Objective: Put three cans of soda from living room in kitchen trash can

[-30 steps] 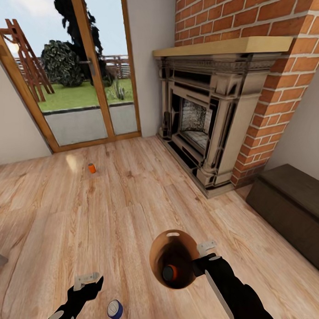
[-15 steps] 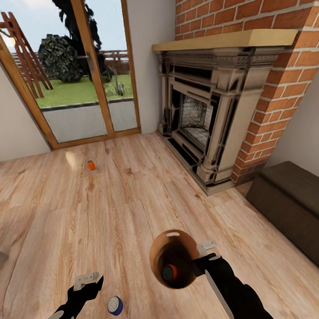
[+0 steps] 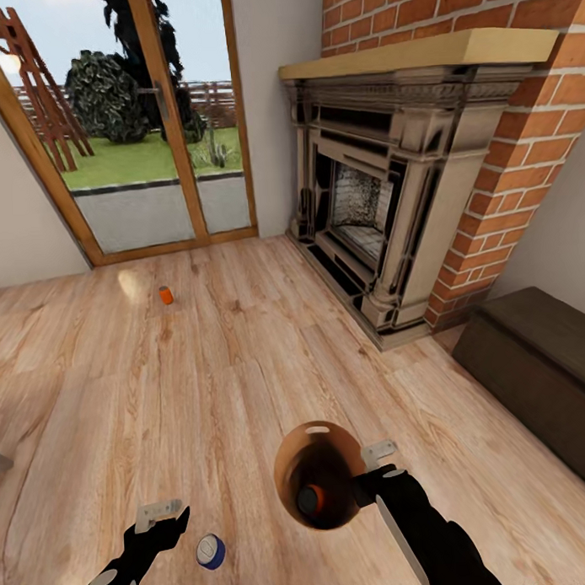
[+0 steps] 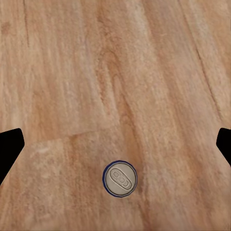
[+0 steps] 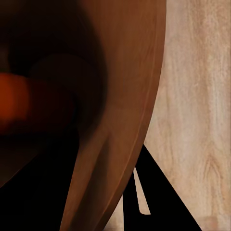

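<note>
The blue soda can (image 3: 210,552) stands on the wood floor just beside the spread left tool (image 3: 162,518). Centre it before closing. The right tool (image 3: 376,463) grips the trash can (image 3: 291,451), one orange can (image 3: 311,499) inside.

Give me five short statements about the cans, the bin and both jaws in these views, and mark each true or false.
1. An orange can lies inside the bin. True.
2. The blue can is held by the left gripper. False: it stands on the floor, beside the open jaws.
3. The right gripper holds the bin's rim. True.
4. A second orange can stands near the glass doors. True.
5. The blue can lies on its side. False: it is upright.
</note>
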Controlling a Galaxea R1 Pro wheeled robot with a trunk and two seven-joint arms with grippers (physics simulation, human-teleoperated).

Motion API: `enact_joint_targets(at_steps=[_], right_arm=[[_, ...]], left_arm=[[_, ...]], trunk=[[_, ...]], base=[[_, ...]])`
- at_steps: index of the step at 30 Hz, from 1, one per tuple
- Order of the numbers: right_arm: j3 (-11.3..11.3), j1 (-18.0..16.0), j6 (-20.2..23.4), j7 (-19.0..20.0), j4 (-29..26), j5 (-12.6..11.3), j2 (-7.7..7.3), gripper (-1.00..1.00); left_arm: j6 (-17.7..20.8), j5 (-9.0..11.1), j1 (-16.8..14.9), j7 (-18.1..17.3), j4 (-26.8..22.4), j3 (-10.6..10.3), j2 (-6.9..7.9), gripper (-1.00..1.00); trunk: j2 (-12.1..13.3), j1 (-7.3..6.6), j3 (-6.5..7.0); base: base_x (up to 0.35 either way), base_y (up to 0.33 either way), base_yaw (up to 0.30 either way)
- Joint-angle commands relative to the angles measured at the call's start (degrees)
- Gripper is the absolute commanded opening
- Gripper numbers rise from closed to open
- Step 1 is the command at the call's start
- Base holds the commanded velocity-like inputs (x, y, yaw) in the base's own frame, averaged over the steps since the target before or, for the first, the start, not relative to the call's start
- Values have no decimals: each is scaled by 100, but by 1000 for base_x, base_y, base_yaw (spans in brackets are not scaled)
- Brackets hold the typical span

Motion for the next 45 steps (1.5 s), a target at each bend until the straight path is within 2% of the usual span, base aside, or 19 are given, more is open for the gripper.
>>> enact_joint_targets(at_steps=[1, 3, 8, 12, 16, 20, 24, 34, 45], right_arm=[[3, -3, -4, 0, -3, -39, 1, -100], [3, -5, -4, 0, -6, -39, 1, -100], [-18, -2, 11, 3, -20, -50, 1, -100], [-33, -6, 201, 6, -157, -61, 1, -100], [-39, -8, 962, 8, -835, -71, 1, -100], [-45, -18, 1259, 9, -1515, -78, 1, -100], [-48, -23, 1338, 9, -1798, -81, 1, -100], [-78, -21, 1375, 9, -1946, -97, -2, -100], [-211, -19, 1376, 6, -1954, -98, -8, -100]], left_arm=[[-1, 0, 0, 0, 0, 0, 0, 100], [-3, 0, 0, -1, 0, 0, 0, 100], [-5, 0, 0, -6, 0, -1, 0, 100], [-6, 0, 0, -10, 0, -1, 0, 100], [-6, 0, 0, -10, 0, -1, 0, 100], [-6, 0, 0, -14, -2, -1, 0, 100], [-6, 2, 0, -14, -5, -1, 0, 100], [-14, 8, 0, -16, 0, 1, 0, 100], [-15, 9, 0, -16, -1, -1, 0, 100]], trunk=[[0, 0, -6], [0, 0, -15], [-201, 109, -113], [-201, 109, -114], [-201, 109, -114], [-201, 109, -114], [-201, 109, -114], [-602, 329, -333], [-1043, 571, -626]], base=[[0, 0, 0], [0, 0, 0], [0, 0, 0], [0, 0, 0], [0, 0, 0], [0, 0, 0], [0, 0, 0], [0, 0, 0], [0, 0, 0]])
